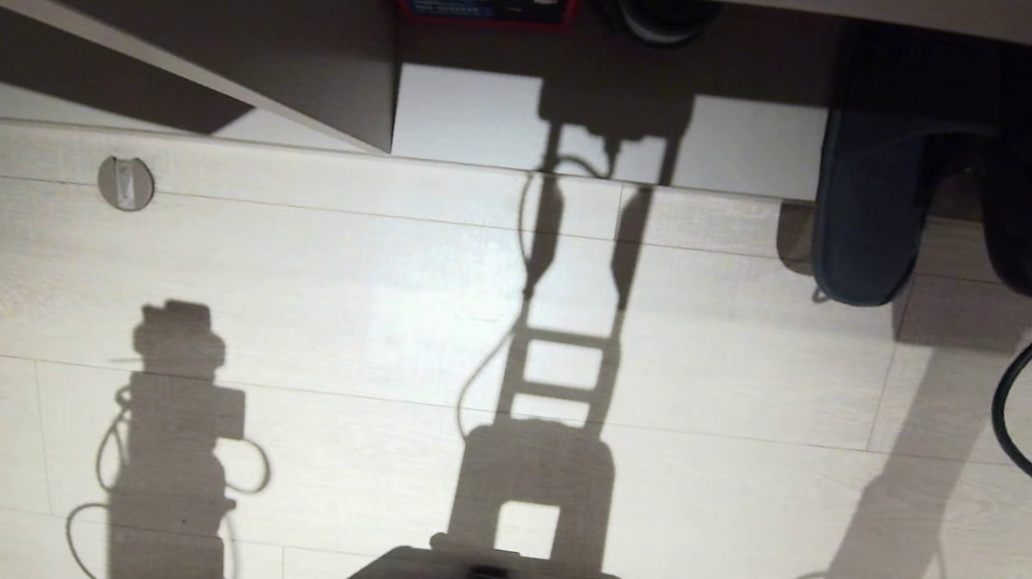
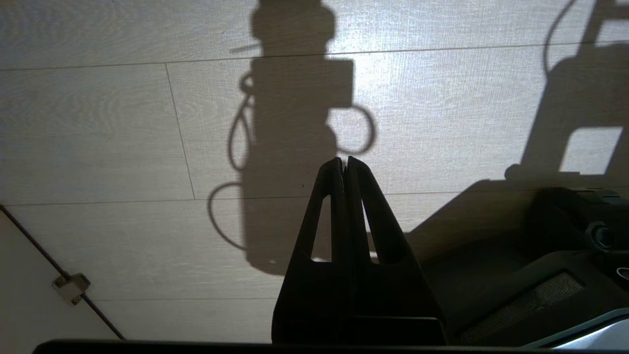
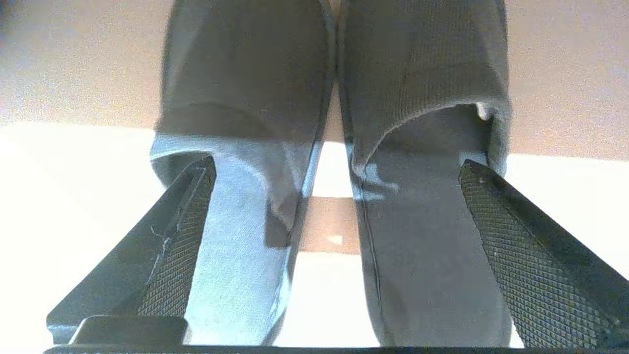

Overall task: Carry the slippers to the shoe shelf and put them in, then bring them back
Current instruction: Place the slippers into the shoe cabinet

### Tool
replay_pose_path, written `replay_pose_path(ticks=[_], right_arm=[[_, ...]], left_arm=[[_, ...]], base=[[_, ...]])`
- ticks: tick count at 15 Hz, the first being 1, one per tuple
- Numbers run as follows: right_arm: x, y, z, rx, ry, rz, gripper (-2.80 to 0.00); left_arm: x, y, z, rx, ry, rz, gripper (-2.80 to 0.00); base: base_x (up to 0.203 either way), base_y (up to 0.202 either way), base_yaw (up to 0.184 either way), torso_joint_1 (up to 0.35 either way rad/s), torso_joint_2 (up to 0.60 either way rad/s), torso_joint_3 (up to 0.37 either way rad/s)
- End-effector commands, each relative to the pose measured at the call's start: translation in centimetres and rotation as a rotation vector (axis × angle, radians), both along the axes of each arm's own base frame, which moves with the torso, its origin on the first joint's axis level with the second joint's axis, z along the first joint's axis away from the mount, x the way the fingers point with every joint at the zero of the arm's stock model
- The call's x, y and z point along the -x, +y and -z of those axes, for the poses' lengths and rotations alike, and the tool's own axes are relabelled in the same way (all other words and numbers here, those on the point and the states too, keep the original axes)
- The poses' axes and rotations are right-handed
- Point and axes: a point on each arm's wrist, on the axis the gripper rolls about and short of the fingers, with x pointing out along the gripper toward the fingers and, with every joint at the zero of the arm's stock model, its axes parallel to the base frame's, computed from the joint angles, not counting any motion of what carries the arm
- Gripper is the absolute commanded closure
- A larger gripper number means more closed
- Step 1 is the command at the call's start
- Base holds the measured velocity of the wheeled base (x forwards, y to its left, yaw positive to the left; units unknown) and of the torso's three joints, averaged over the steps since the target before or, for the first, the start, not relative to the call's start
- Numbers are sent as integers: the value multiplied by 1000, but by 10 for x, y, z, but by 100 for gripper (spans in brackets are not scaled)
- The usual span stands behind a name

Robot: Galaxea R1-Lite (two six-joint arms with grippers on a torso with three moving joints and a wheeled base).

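Right gripper [image 3: 334, 196]: nearest the wrist camera, its fingers [image 3: 530, 255] spread wide around the heels, gripping nothing yet
Slippers: pair of dark charcoal fabric slippers [image 3: 339, 123] side by side on the shelf's bottom board, toes in the shade of the pale laminate shoe shelf [image 1: 159, 27], heels out in the light
Left gripper [image 2: 345, 164]: fingers closed together, empty, hanging over pale wood-plank floor [image 2: 123, 147]
Risk: closing may pinch only one slipper, or squeeze the soft pair askew so one drops in carrying
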Motion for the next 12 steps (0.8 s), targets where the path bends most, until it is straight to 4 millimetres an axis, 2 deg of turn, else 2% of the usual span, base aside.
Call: replay_pose_path(ticks=[1,7,8,10,12], right_arm=[[18,1,-5,2,-30,0,-280],[55,3,9,16,26,6,-280],[60,3,11,18,31,7,0],[67,3,13,18,39,8,0],[85,4,12,16,42,13,0]], left_arm=[[0,0,0,0,-1,0,0],[0,0,0,0,-1,0,0],[0,0,0,0,-1,0,0],[0,0,0,0,1,0,0],[0,0,0,0,-1,0,0]], base=[[0,0,0,0,0,0],[0,0,0,0,0,0],[0,0,0,0,0,0],[0,0,0,0,0,0],[0,0,0,0,0,0]])
